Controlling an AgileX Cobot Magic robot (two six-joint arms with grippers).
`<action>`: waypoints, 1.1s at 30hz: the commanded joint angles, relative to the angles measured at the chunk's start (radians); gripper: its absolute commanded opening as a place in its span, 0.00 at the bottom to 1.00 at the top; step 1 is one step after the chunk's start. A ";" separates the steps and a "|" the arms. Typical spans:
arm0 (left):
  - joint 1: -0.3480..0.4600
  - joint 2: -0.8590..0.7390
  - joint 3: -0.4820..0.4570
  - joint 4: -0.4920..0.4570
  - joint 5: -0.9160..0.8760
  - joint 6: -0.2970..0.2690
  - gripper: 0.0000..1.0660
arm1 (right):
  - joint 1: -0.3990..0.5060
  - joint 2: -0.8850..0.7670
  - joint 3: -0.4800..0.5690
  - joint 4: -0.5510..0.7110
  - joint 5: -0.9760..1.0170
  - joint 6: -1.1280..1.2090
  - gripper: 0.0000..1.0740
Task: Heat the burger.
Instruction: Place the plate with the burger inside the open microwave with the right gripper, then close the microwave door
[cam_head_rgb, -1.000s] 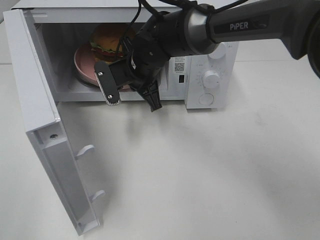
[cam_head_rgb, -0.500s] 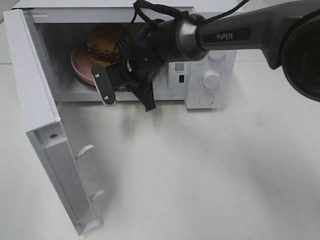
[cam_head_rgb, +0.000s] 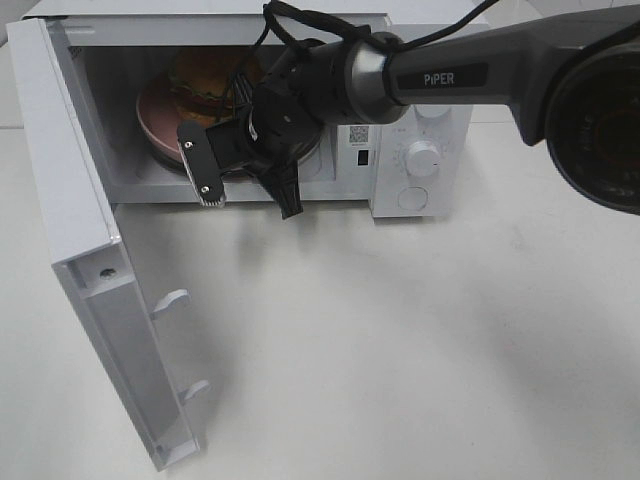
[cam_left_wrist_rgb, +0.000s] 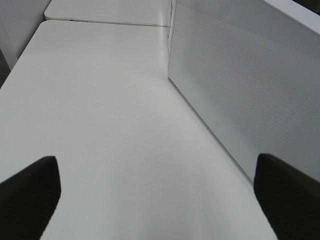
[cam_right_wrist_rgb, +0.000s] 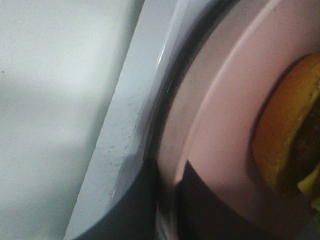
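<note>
With the right fingers, clamps down on the rim of the pink plate, the plate's edge pinched between the two dark tips. Reaches in from the right with the right arm, across the front of the white microwave, wrist right at the open mouth.

Inside the microwave cavity, toward its left side: the plate, lying flat. On the plate: the burger, golden-brown bun on top, a green frill and darker layers beneath. Partly hidden from the high camera by the wrist and its black cables. In the right wrist view, shows only as an orange-brown curve of bun with a sliver of green, set well in from the pinched rim.

Stands, as for the microwave, at the far side of the white desk, with the door swung wide open toward the near left, two latch hooks sticking out of its inner face. Has two round knobs on the control panel at its right end.

With the left fingers, spread wide and released, grasps nothing. Hovers above the desk, just beside a white dotted panel.
</note>
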 joint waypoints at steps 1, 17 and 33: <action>-0.002 -0.016 0.003 0.004 0.004 0.000 0.92 | -0.003 -0.009 -0.019 -0.021 -0.060 0.020 0.04; -0.002 -0.016 0.003 0.004 0.004 0.000 0.92 | -0.003 -0.009 -0.019 -0.025 0.032 0.083 0.21; -0.002 -0.016 0.003 0.004 0.004 0.000 0.92 | 0.000 -0.046 0.046 -0.021 0.009 0.102 0.45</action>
